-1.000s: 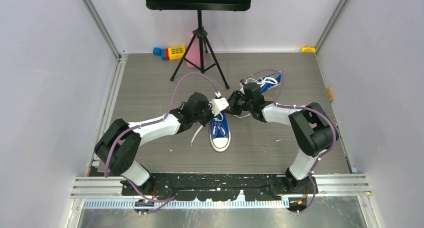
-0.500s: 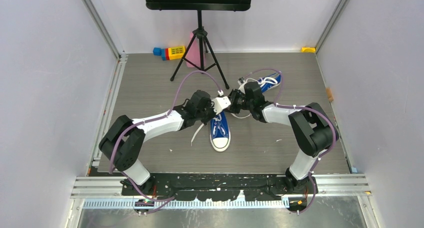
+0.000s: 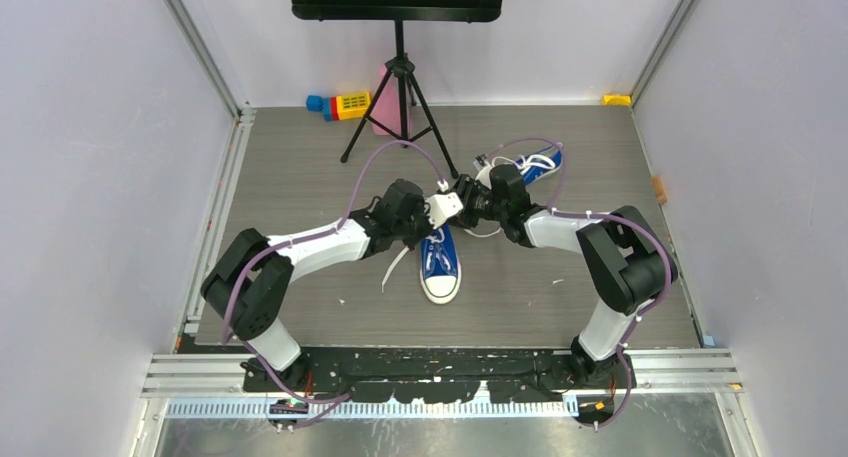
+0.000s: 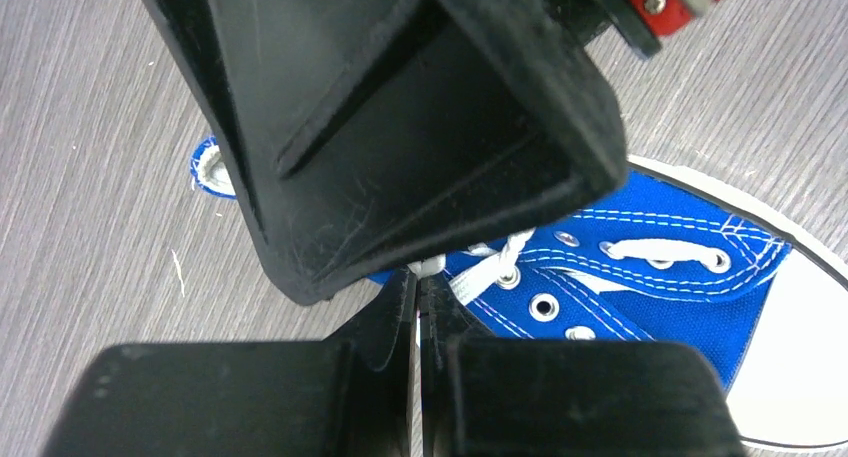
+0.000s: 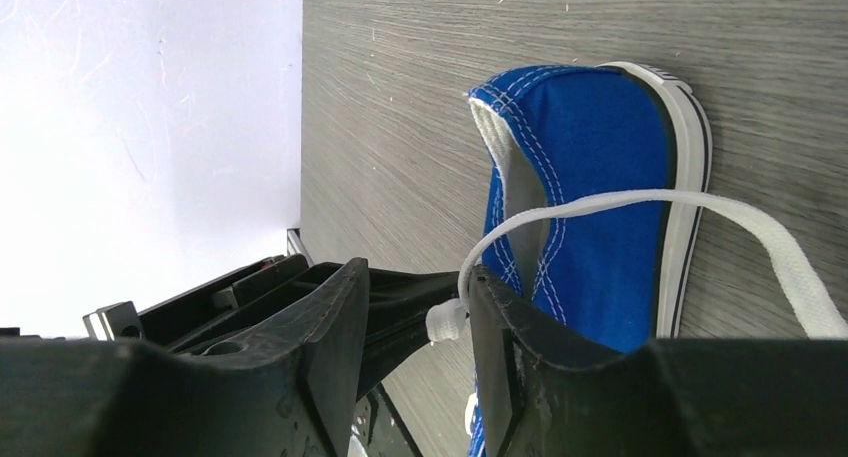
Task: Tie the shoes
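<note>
Shoes [image 3: 441, 265] on the counter [image 3: 600, 287], both blue. Near shoe [image 4: 650, 307] lies centre, toe toward me, long axis front to back. Far shoe [image 3: 537, 163] sits behind the right arm [image 3: 560, 227]. Both arms meet over the near shoe's heel end. Left jaws closed, pinching a lace [image 4: 490, 273]. Right jaws apart, lace tip [image 5: 445, 323] loose between them, ungripped. My read: right closes next.

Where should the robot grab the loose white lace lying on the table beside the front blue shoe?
Probably the loose lace near its outer end, away from the near shoe. It lies thin and flat on the table, slanting off the shoe's left side, so it is best to come straight down from above and pinch across the strand. A sideways approach would likely just push it along.
</note>
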